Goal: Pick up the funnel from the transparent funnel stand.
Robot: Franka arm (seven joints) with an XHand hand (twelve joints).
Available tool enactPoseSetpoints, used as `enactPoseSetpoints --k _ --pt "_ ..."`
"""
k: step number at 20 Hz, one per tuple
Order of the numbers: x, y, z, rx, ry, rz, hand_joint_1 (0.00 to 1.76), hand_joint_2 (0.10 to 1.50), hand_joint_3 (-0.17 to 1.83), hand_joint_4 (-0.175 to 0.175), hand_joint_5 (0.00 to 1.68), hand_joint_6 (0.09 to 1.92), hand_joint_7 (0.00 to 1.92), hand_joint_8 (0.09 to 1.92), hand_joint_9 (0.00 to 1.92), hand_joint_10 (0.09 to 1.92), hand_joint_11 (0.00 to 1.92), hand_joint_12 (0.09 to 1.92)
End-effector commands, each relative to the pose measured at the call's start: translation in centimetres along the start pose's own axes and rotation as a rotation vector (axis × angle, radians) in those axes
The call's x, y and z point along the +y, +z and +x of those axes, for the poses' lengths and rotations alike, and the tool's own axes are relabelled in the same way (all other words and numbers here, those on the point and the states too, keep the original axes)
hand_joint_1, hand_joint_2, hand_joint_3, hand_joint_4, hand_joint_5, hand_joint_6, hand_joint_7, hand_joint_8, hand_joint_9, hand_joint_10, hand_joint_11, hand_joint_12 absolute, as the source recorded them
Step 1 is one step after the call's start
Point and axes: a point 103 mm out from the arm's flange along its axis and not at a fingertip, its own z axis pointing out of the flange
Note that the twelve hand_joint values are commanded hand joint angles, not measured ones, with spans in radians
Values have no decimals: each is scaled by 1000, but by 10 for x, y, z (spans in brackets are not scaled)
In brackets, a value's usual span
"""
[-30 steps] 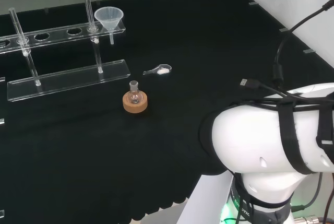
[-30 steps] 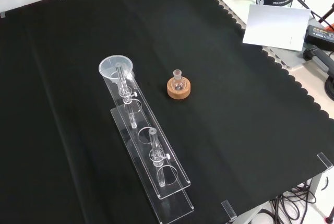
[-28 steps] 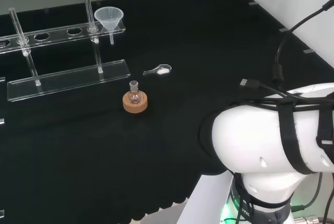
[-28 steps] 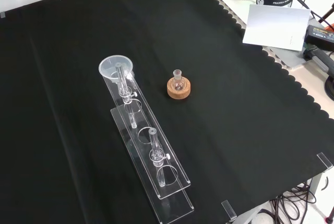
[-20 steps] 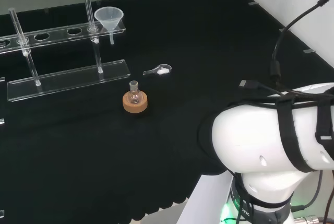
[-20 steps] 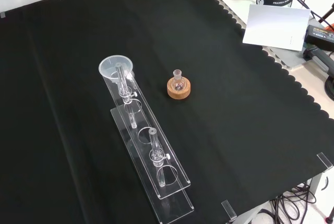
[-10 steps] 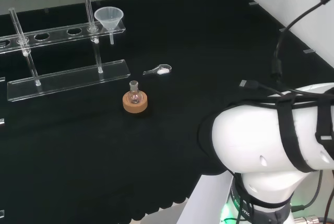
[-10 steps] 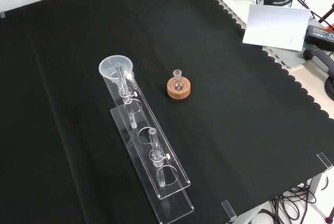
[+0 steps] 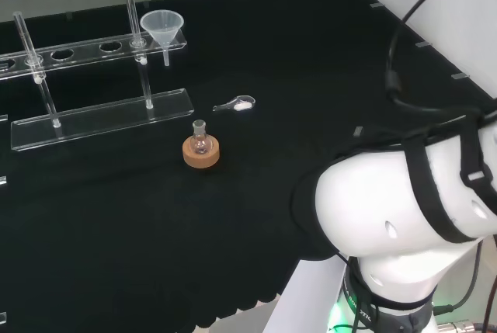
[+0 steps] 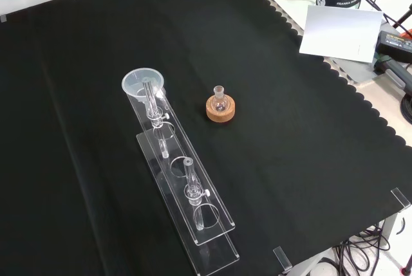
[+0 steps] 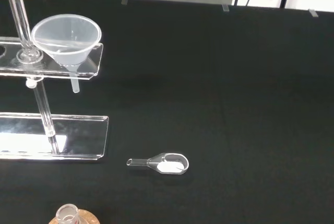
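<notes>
Funnel [image 9: 162, 26] seated in end hole of transparent funnel stand [image 9: 101, 112], stem hanging free below top plate, bowl rim exposed for lifting. Hand state: cannot tell.

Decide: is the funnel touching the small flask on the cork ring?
Apart. The front view shows bare black cloth between the funnel in its stand and the flask.

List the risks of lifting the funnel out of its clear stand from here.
1. The funnel sits in the end hole of the stand, right beside an upright glass rod; incoming fingers could knock the rod.
2. The stand is clear and looks light, so a tilted pull might drag or tip it.
3. The small scoop of white powder and the flask on its cork ring lie nearby.
</notes>
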Motion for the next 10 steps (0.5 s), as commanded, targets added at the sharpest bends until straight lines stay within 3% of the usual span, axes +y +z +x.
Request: enactPoseSetpoints --k 1,6,10 --pt "46 11 11 0 -11 19 0 1169 359 33 149 87 17 201 75 615 0 1319" --pt "84 25 20 -6 -55 40 78 1120 325 31 154 87 51 238 109 638 0 1347" --pt "108 38 29 -53 -110 88 245 1034 288 25 177 87 65 317 147 673 0 1372"
